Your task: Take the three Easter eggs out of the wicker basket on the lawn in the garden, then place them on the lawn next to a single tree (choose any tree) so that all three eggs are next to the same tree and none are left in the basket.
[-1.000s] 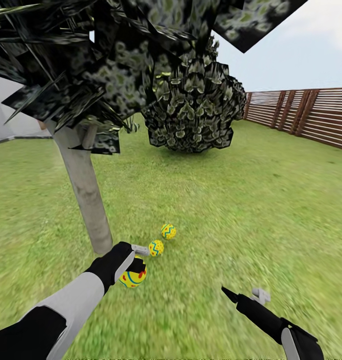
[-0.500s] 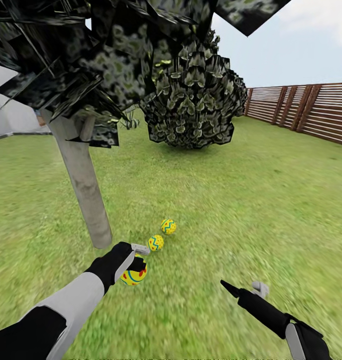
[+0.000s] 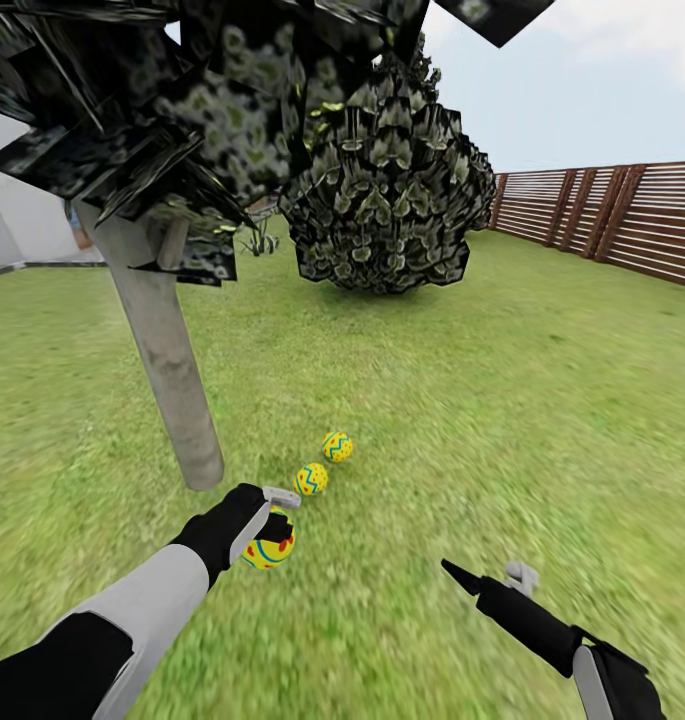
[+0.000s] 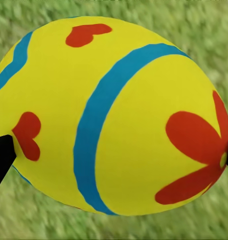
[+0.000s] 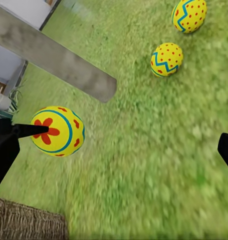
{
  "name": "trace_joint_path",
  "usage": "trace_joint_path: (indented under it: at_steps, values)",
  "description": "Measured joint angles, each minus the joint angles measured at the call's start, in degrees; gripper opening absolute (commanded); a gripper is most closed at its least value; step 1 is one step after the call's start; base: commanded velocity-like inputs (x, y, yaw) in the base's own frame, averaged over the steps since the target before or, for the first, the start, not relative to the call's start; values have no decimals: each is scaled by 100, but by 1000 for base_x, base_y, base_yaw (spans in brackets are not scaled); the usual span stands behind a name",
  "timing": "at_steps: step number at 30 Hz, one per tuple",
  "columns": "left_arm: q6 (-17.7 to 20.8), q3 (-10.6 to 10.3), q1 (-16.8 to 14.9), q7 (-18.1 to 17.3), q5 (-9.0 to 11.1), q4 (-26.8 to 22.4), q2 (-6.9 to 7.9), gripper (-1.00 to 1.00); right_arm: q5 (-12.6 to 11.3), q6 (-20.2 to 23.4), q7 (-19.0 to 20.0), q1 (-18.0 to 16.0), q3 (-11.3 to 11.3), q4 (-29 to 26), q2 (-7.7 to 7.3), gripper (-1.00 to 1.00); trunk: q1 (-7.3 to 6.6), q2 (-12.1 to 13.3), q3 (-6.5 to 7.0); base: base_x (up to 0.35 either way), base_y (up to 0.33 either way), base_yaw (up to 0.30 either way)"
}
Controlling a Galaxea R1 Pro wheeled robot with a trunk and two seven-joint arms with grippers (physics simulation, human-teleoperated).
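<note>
My left gripper (image 3: 273,528) is shut on a yellow Easter egg (image 3: 269,551) with a blue band and a red flower, held low over the lawn (image 3: 462,400). In the left wrist view this egg (image 4: 114,115) sits between the two black fingertips (image 4: 1,156). Two more yellow eggs with blue zigzags and red dots (image 3: 312,479) (image 3: 336,446) lie on the grass just right of the tree's pale grey trunk (image 3: 170,370). My right gripper (image 3: 489,577) is open and empty, off to the right. The right wrist view shows the three eggs (image 5: 58,131) (image 5: 166,59) (image 5: 188,15) and a corner of the wicker basket (image 5: 24,220).
Dark speckled foliage (image 3: 182,110) hangs overhead, and a second leafy tree (image 3: 387,200) stands further back. A brown slat fence (image 3: 612,215) runs along the right. A white house wall (image 3: 12,220) shows at the left. Open grass stretches to the right.
The head view has shifted slightly, so the tree and eggs sit a little higher in the picture. Both arms hold almost the same pose, with the egg still in the left gripper.
</note>
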Motion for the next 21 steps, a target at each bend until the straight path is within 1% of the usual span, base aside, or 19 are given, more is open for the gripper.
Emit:
trace_joint_path:
  at_steps: [5,9,21]
  values:
    - [-16,0,0,1,1,0,0,-100,3,-5,-14,0,-1,5,-3,100,110,-201,-90,0,0,0]
    - [-130,0,0,-5,0,0,0,-100,5,-6,-26,-2,-1,10,-4,100,198,-361,-162,0,0,0]
    - [-168,0,0,-7,6,1,0,-100,33,-6,-37,-17,0,21,-1,100,461,-842,-377,0,0,0]
